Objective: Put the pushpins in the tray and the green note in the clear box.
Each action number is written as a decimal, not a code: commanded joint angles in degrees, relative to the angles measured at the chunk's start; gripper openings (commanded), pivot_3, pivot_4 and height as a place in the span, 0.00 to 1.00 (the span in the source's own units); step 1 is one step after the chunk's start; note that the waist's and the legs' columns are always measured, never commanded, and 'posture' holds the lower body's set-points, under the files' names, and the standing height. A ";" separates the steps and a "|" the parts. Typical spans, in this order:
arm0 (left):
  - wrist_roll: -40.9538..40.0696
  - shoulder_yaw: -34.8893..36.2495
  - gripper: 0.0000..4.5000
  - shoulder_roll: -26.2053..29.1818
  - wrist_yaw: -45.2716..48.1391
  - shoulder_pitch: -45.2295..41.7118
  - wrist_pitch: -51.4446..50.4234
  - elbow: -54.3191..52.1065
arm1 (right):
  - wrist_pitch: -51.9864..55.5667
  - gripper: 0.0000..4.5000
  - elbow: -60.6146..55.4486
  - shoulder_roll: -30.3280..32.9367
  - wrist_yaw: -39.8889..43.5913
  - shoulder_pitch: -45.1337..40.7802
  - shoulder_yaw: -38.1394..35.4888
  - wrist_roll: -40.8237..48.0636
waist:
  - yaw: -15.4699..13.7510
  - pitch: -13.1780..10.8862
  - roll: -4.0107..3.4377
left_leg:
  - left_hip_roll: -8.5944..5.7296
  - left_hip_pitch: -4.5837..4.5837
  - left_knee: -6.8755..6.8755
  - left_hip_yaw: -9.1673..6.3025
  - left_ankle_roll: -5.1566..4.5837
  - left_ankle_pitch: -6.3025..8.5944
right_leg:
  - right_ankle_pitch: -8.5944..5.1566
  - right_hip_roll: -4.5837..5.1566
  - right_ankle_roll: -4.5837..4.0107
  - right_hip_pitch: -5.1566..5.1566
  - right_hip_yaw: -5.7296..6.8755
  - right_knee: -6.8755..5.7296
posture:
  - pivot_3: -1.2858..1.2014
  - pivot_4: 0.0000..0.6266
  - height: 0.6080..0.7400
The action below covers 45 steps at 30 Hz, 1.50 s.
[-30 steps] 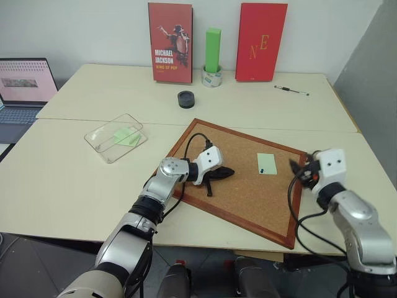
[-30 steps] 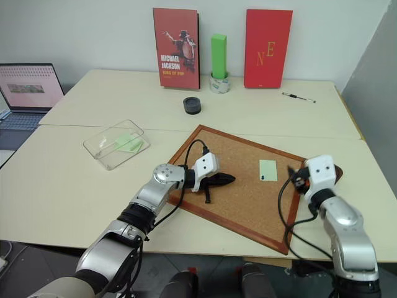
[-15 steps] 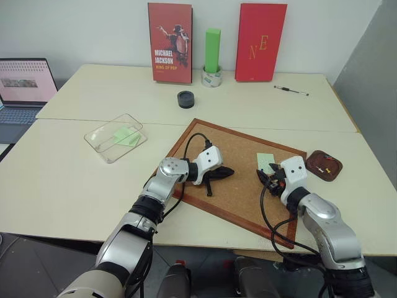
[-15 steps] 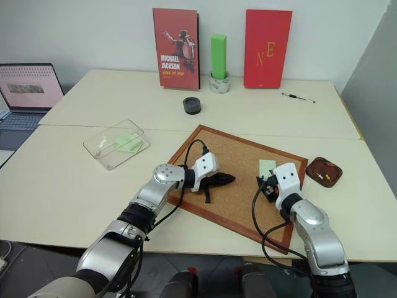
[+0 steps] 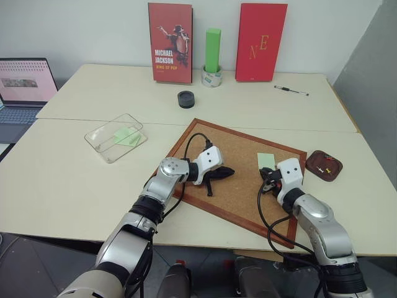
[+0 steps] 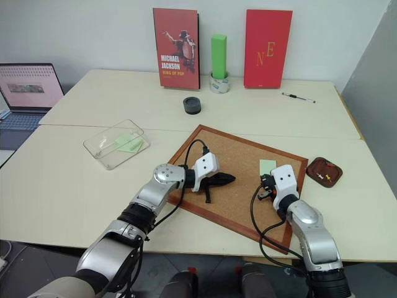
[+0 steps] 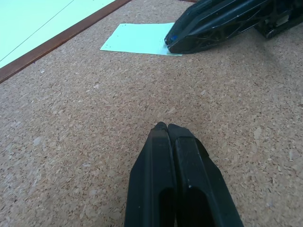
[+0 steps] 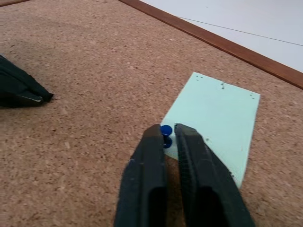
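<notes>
The pale green note (image 5: 266,160) lies on the corkboard (image 5: 236,192), held by a blue pushpin (image 8: 165,130) at its near edge. My right gripper (image 8: 166,129) is shut on that pin's head, and its fingers (image 7: 213,26) lie across the note's corner. Further left on the cork, my left gripper (image 5: 228,172) rests shut and empty. The dark reddish tray (image 5: 324,166) sits right of the board with a few pushpins (image 5: 320,168) in it. The clear box (image 5: 116,137) stands far left with a brighter green paper inside.
A black puck (image 5: 185,99) sits behind the board. Two red books, a green block on a tape roll (image 5: 213,56) and a pen (image 5: 291,90) line the back of the table. A laptop (image 5: 22,87) is at the far left.
My right arm swung left from over the tray onto the corkboard, uncovering the tray. Its fingers then closed on the blue pin at the note. The left arm stayed still.
</notes>
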State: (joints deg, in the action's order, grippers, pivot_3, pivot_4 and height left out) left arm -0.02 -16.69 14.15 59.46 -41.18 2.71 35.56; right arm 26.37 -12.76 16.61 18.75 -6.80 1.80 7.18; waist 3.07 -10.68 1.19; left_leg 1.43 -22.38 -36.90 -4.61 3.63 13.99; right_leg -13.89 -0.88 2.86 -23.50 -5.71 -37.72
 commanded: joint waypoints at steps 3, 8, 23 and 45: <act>1.16 -1.05 0.00 0.08 0.23 0.76 -0.88 -0.04 | -1.67 0.00 -2.48 0.30 -0.26 -0.62 -1.55 0.33 | 0.00 0.00 0.00 | 0.00 0.00 0.00 0.00 0.00 0.00 | 0.00 0.00 0.00 0.00 0.01 0.00 | 0.52 0.24 1.00; 1.13 -1.00 0.00 0.13 0.25 0.78 -0.88 -0.03 | -0.98 0.00 -8.32 2.49 1.15 -1.36 -0.38 -0.22 | 0.00 0.00 0.00 | 0.00 -0.02 0.00 0.00 0.00 0.00 | 0.00 0.00 0.01 -0.01 0.00 0.00 | 0.52 0.24 1.00; -2.80 2.89 0.00 -2.06 -1.04 -2.56 -2.65 -2.22 | 5.76 0.00 -17.25 5.81 2.97 -5.47 0.07 1.18 | 0.00 -0.01 0.01 | 0.00 -0.08 0.00 -0.03 0.00 0.00 | -0.01 0.00 -0.01 -0.05 0.03 0.03 | 0.52 0.24 1.00; -5.55 6.34 0.75 -0.90 5.60 -14.83 5.87 6.34 | 23.55 0.00 -21.67 3.52 1.57 -16.85 -4.91 11.78 | 0.19 -0.02 0.02 | 0.00 -0.56 0.05 -0.02 0.00 0.00 | 0.08 -0.02 0.12 -0.58 0.03 -0.07 | 0.52 0.24 1.00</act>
State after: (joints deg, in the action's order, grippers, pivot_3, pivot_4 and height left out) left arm -6.10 -10.29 14.24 65.56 -53.89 5.91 40.76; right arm 47.95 -31.34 20.72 20.80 -21.89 -1.29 16.71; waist 3.26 -10.71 1.21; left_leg 1.43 -22.94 -36.84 -4.64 3.63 13.99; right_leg -13.82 -0.91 2.97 -24.09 -5.68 -37.79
